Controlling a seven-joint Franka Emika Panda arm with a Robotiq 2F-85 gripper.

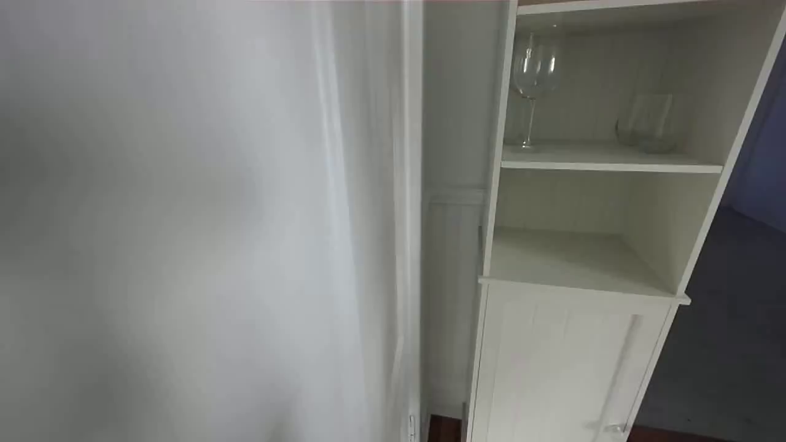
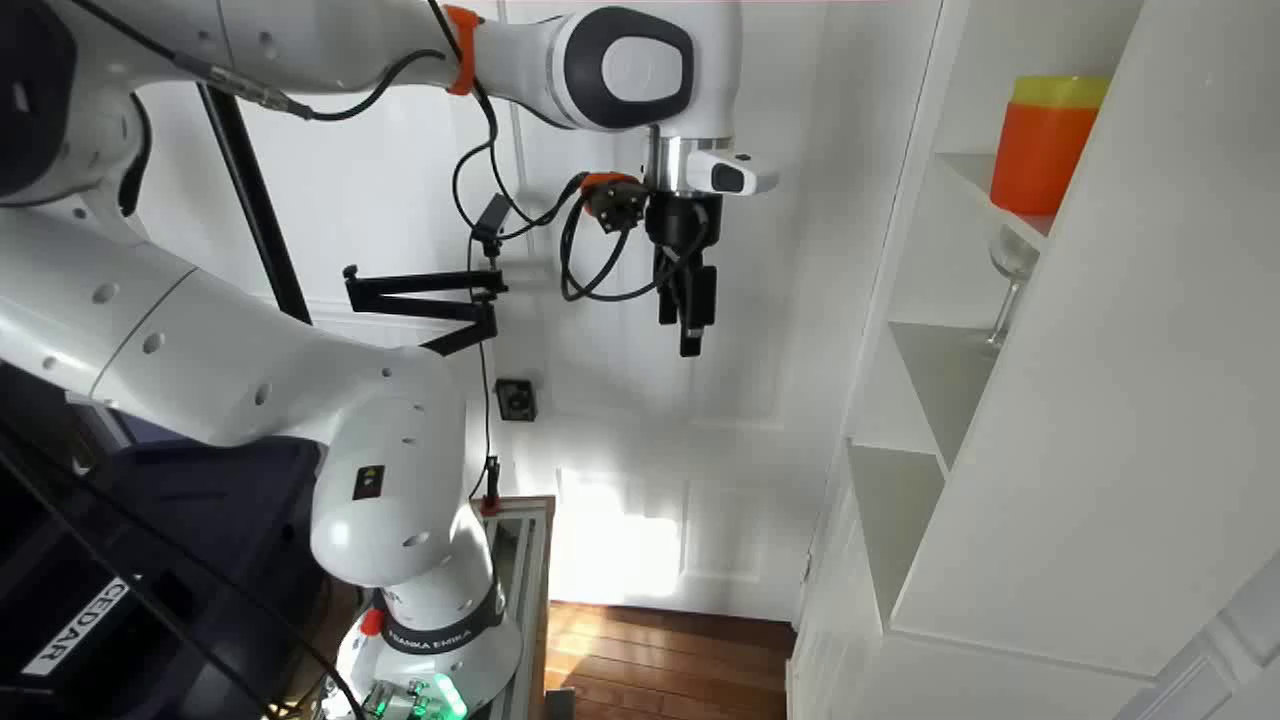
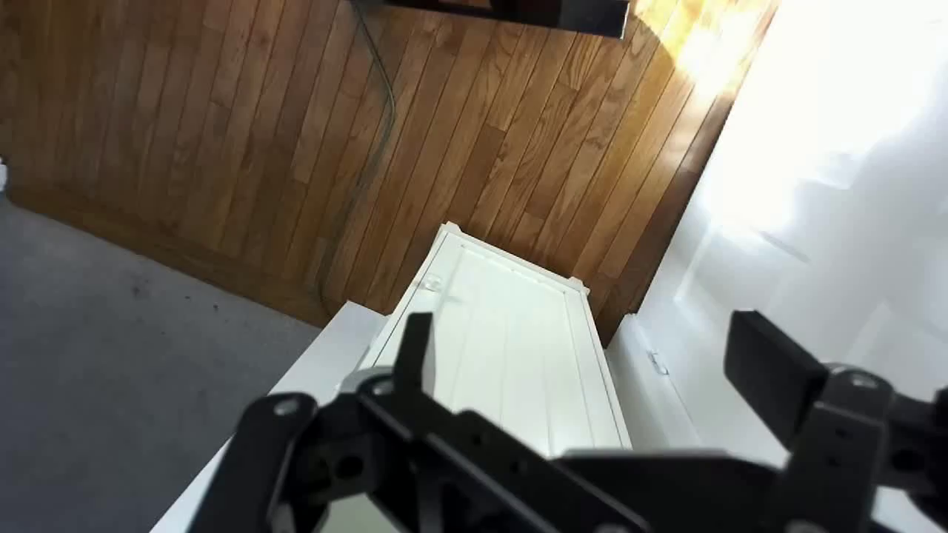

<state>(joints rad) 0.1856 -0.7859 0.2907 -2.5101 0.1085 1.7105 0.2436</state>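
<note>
White cabinet (image 1: 577, 261), cut off at top and bottom in an exterior view, stands right of your gripper (image 3: 585, 344), whose two fingers (image 3: 413, 344) are spread wide in the wrist view, holding nothing. Inside the cabinet you count one wine glass (image 2: 1012, 256) and one yellow-topped orange vessel (image 2: 1038, 155), both partly hidden by a side panel (image 2: 1110, 390). Clear glassware (image 1: 658, 126) right of the wine glass is too faint to count. Your one robot arm (image 2: 250, 355) runs off the left edge.

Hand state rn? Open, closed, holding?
Hand: open, jaws wide apart in the wrist view, holding nothing.
</note>
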